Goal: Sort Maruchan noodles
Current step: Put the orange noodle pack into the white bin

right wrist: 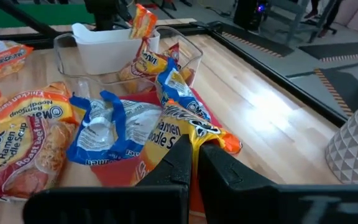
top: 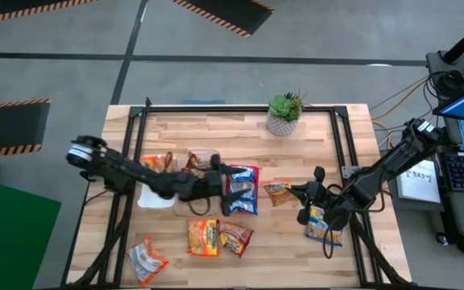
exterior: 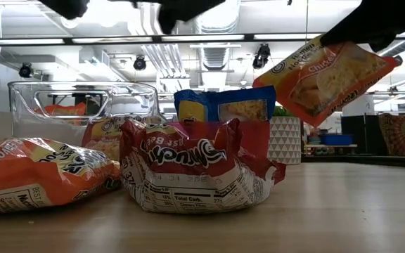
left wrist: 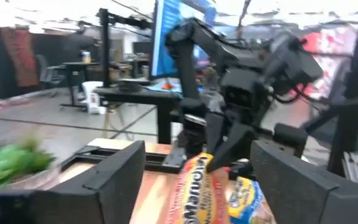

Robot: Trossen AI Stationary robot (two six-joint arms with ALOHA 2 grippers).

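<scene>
The right pincer (top: 300, 193) grips an orange noodle packet (top: 278, 192) above the worktop (top: 312, 145); the left pincer (top: 225, 181) stands released over blue packets (top: 242, 192) at centre.

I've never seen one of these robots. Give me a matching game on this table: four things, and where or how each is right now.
1. potted plant
2. orange chicken packet
3. left gripper
4. white tray

A. open, over the middle of the table
B. by the table's far edge
C. hanging from the shut right gripper
D. on the table's left half

Pairs: 1-B, 2-C, 3-A, 4-D
</scene>
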